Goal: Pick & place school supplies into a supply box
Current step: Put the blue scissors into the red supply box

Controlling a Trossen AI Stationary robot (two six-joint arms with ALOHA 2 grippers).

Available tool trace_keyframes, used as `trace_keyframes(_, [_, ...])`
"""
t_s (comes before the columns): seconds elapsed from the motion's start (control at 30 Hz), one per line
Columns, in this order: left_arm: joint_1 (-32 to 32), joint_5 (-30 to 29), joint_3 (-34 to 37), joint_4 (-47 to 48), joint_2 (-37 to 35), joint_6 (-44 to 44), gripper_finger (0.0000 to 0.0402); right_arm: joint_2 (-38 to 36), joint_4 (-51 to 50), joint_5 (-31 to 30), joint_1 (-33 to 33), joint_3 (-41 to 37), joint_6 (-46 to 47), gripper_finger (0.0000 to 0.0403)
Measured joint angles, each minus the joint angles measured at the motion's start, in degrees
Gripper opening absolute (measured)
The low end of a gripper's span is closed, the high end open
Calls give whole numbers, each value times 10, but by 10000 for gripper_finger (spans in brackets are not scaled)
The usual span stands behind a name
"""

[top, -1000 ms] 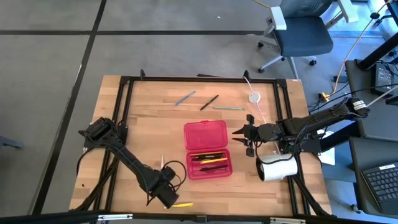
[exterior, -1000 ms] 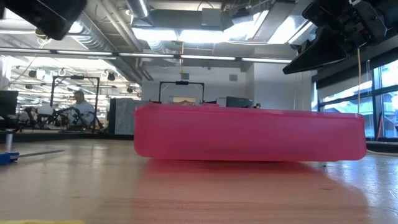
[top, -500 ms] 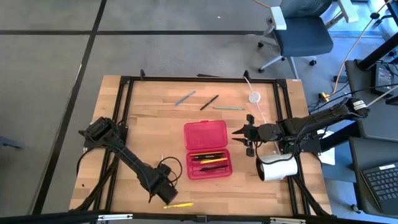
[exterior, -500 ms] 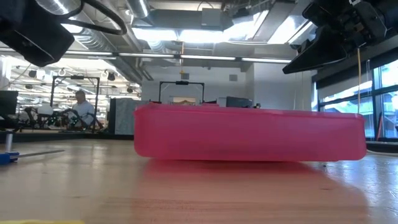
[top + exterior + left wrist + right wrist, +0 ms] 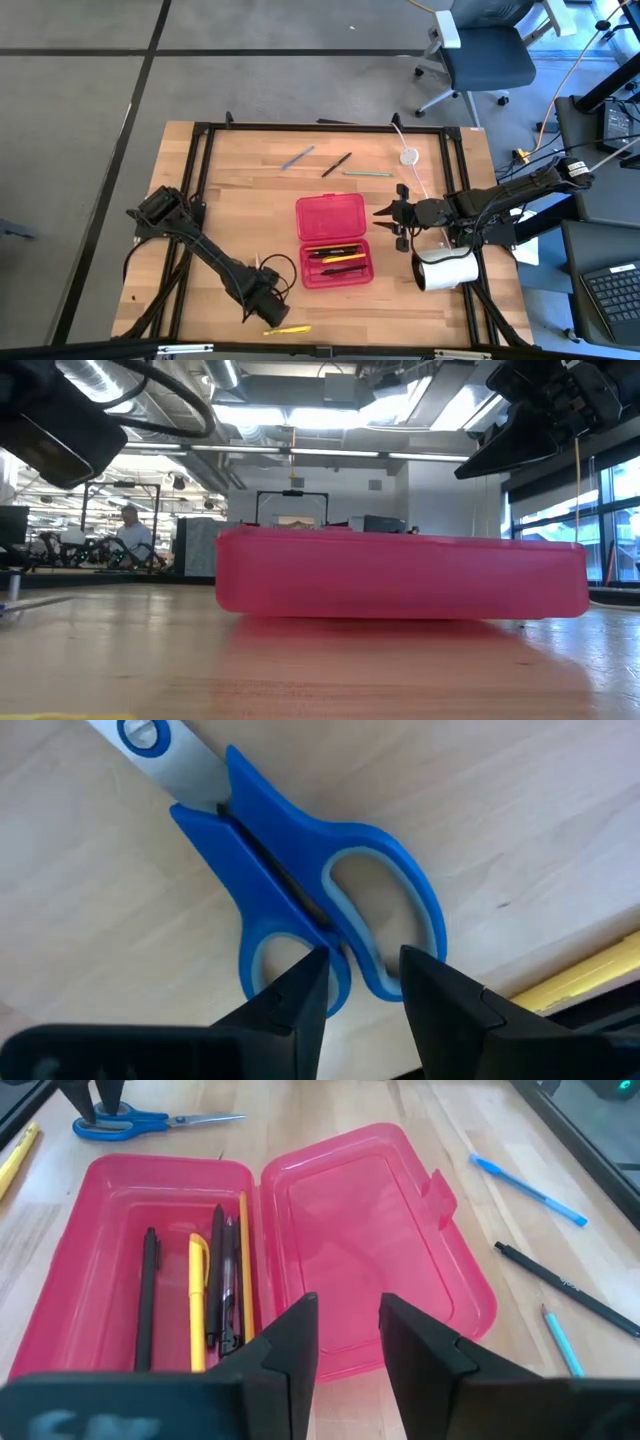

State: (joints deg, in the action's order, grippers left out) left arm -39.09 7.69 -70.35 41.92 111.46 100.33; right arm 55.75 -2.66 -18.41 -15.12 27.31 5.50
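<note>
Red translucent supply box (image 5: 270,1250) lies open (pens inside); blue-handled scissors (image 5: 290,880) lie flat beside it.

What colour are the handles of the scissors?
Blue with lighter grey-blue inner rings, clearest in the left wrist view: scissors.

Left end effector (image 5: 362,982) moved onto scissors (image 5: 300,890).
</note>
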Motion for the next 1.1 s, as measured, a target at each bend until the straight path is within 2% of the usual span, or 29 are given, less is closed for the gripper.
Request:
trace_keyframes(0.27, [-1,23,2,24,2,-9,94,0,1,0,0,0,0,114])
trace_keyframes(0.6, [-1,49,3,64,3,-205,59,0,1,0,0,0,0,114])
trace_keyframes(0.7, [-1,50,4,85,3,-197,53,0,1,0,0,0,0,114])
trace_keyframes(0.93, [-1,41,7,103,7,-94,53,0,2,0,0,0,0,114])
trace_keyframes(1.1, [-1,39,7,102,7,-139,47,0,1,0,0,0,0,114])
